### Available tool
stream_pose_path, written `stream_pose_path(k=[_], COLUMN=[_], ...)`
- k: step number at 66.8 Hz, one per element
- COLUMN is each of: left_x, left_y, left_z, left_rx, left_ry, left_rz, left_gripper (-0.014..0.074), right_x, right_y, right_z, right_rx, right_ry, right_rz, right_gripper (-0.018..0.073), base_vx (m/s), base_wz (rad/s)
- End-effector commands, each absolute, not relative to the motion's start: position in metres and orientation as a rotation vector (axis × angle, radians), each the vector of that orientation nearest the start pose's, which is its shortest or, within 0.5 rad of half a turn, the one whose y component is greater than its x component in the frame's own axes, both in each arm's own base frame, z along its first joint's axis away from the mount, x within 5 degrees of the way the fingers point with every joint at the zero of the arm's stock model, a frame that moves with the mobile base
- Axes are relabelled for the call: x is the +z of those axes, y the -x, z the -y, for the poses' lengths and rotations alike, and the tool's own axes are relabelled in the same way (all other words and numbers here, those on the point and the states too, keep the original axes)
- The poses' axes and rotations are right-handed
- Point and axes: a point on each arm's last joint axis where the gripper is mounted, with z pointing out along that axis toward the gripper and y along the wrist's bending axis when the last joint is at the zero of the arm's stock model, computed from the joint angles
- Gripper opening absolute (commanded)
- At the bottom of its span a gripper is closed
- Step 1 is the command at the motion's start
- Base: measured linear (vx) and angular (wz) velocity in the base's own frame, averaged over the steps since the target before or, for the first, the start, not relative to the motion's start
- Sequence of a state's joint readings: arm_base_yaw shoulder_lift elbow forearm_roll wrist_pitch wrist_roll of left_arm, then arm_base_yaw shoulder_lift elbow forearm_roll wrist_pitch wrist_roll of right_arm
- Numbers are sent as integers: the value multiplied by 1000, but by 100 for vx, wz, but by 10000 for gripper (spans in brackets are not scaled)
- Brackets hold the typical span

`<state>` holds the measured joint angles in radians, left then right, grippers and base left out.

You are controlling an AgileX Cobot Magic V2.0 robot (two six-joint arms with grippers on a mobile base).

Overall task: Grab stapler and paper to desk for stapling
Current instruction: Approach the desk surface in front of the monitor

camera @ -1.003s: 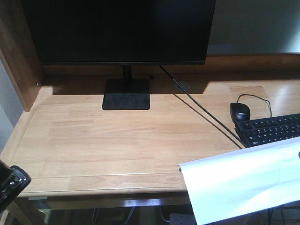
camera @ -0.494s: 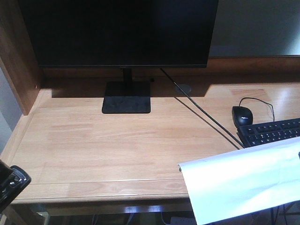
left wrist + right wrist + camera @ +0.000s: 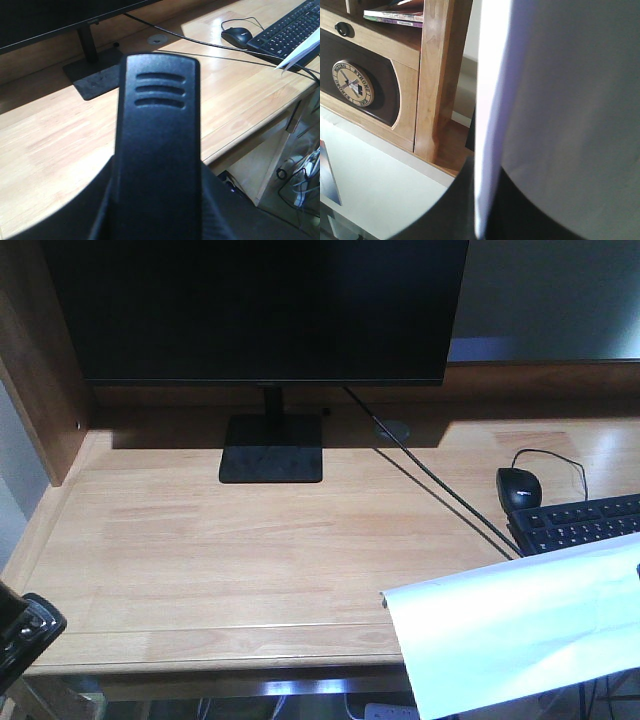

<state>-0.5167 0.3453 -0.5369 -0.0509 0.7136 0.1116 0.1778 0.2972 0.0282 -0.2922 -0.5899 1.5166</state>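
The left gripper [image 3: 157, 222] is clenched on the stapler [image 3: 157, 135]. Its jaws are mostly hidden under the black body, which fills the middle of the left wrist view with three moulded grooves near its far end. The stapler is held in the air at the near left of the desk [image 3: 250, 550], with its far end pointing across the planks towards the monitor stand [image 3: 272, 448]. In the front view only a black tip with a grey glint shows at the lower left corner, just off the desk's near edge.

The right gripper [image 3: 490, 215] is closed on the paper [image 3: 520, 630]. The white sheet rises from the dark jaws and covers most of the right wrist view. From the front, the paper hangs tilted over the near right corner of the desk, its upper edge crossing the near edge of the black keyboard [image 3: 585, 522].

A black mouse [image 3: 519, 486] lies just beyond the keyboard's left end. A dark cable [image 3: 440, 495] runs diagonally from the monitor [image 3: 260, 310] towards the keyboard, passing the round cable hole [image 3: 391, 428]. The raised wooden side panel [image 3: 40, 390] closes the far left. Behind the paper, the right wrist view shows a wooden cabinet with a round emblem [image 3: 352, 83] and flat books [image 3: 395, 16] above it.
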Motion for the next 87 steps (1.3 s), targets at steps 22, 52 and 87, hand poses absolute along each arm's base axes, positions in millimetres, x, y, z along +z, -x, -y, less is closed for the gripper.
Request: stream_pose_path(k=[22,52,87], left_x=[326,326,326], left_y=[-57,-57,-57], left_z=[37,37,37], left_rx=[-352,-352,-352], left_ry=[-560,-560,-560], left_rz=[-1797,-1797,-1796], left_gripper=[-7,-7,-7], right_x=[238,238,238], right_y=[-69,-69,-69], right_z=[-29,-29,-29], right_rx=[1374,1374,1374], right_ry=[-534,-534,-534], right_rz=[-1190,-1190,-1190], right_gripper=[-5,-5,-5], base_vx=[0,0,0], base_wz=[-1,0,0])
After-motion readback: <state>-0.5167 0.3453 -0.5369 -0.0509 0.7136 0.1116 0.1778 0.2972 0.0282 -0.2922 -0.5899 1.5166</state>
